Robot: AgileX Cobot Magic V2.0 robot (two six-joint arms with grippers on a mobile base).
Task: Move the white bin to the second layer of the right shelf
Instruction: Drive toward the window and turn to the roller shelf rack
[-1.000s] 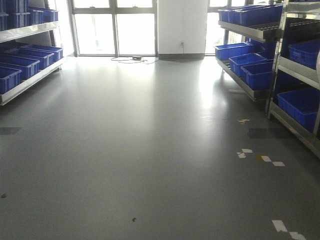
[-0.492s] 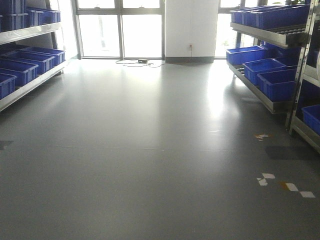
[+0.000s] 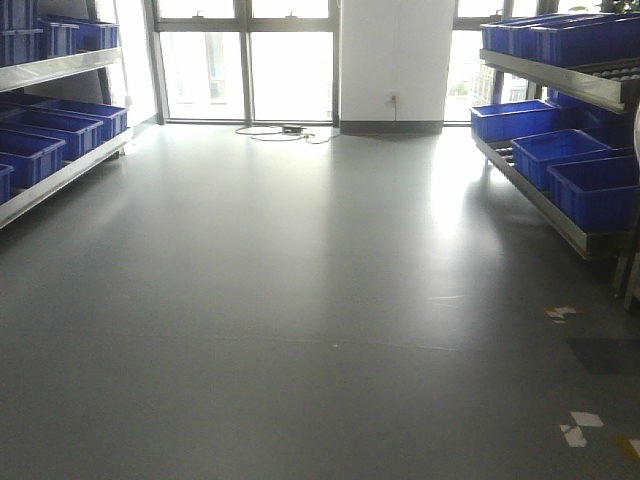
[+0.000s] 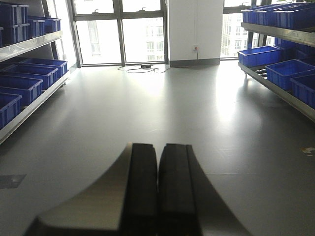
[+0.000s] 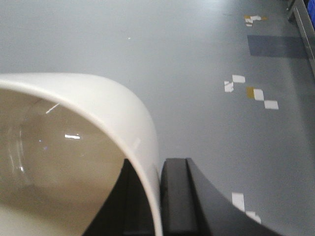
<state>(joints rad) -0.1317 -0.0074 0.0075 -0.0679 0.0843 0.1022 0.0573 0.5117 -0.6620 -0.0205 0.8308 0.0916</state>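
Observation:
The white bin fills the left of the right wrist view, glossy cream, mouth towards the camera. My right gripper is shut on its wall, one finger inside the bin and one finger outside, holding it above the grey floor. My left gripper is shut and empty, its two dark pads pressed together above the floor. The right shelf stands at the right of the front view with blue crates. Its upper steel level shows roller lanes at the far right edge. Only a thin sliver of the bin shows in the front view, at the right edge.
A left rack holds blue crates. Windows and a white wall pillar close the far end, with a cable on the floor. White and orange tape marks lie at the lower right; they also show in the right wrist view.
The front view has shifted. The right racks and floor marks slid right and down, the nearest right rack left the frame, and the wall pillar moved right.

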